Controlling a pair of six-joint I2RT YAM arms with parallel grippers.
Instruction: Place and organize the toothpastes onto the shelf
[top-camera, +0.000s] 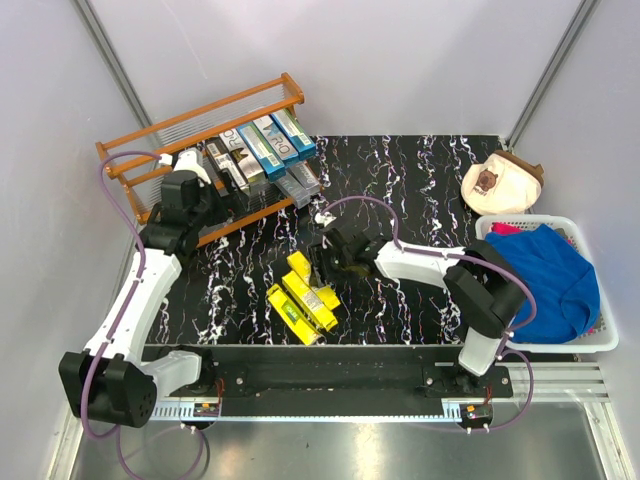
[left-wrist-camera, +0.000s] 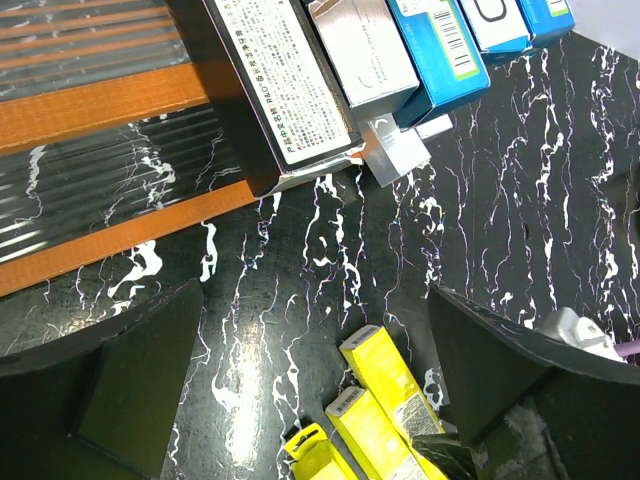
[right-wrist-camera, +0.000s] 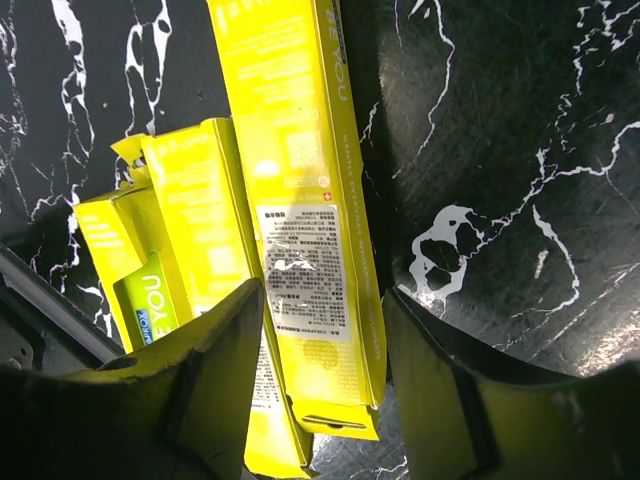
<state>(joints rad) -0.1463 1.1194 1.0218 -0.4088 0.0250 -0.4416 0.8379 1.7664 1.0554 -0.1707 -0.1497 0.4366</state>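
The orange-brown shelf stands at the back left and holds black, silver-grey and blue-teal toothpaste cartons. Its rail also shows in the left wrist view. Three yellow cartons lie on the marbled black mat. My right gripper is over them, open. In the right wrist view its jaws straddle one end of a yellow carton with a gap on the right side. My left gripper hangs open and empty just in front of the shelf.
A white basket with a blue cloth stands at the right edge. A beige round object lies behind it. Purple cables loop along both arms. Grey walls close in on both sides.
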